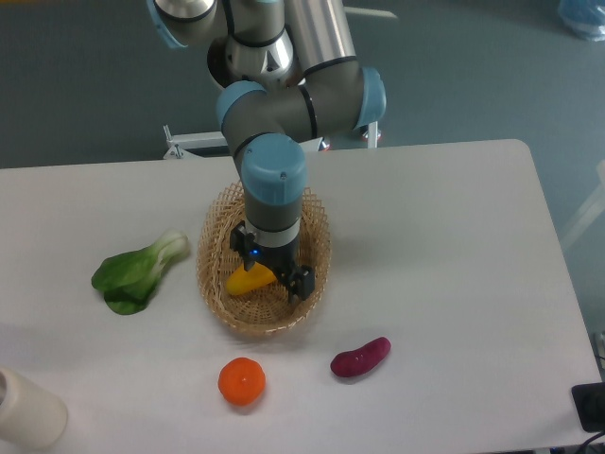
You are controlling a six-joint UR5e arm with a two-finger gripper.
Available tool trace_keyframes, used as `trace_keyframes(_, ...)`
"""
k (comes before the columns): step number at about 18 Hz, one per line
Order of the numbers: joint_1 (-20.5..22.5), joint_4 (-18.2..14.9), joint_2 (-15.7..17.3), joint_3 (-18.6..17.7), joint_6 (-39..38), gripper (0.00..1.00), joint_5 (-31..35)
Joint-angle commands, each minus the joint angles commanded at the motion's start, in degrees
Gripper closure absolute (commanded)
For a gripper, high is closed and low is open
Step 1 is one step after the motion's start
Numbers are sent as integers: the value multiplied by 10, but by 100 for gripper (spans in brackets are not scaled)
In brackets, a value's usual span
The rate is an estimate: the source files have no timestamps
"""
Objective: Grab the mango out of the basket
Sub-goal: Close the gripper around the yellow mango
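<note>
The tan wicker basket (227, 312) sits in the middle of the white table. The yellow-orange mango (246, 280) lies inside it, with only its left part showing past the gripper. My gripper (274, 276) points straight down into the basket, right over the mango's right end. A dark finger (301, 282) shows at the right, low in the basket. The other finger shows at the upper left of the wrist, and the jaws are open, not closed on the mango.
A green bok choy (137, 272) lies left of the basket. A round orange fruit (241, 381) and a purple sweet potato (360, 357) lie in front of it. A white cylinder (26, 410) stands at the front left corner. A dark object (591, 407) is at the right edge.
</note>
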Motion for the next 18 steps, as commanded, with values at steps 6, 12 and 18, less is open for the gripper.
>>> trace_keyframes(6, -4, 0, -4, -18, 3, 0, 4)
trace_keyframes(12, -13, -1, -11, -24, 3, 0, 21)
trace_keyframes(18, -36, 1, -24, -21, -3, 31, 91)
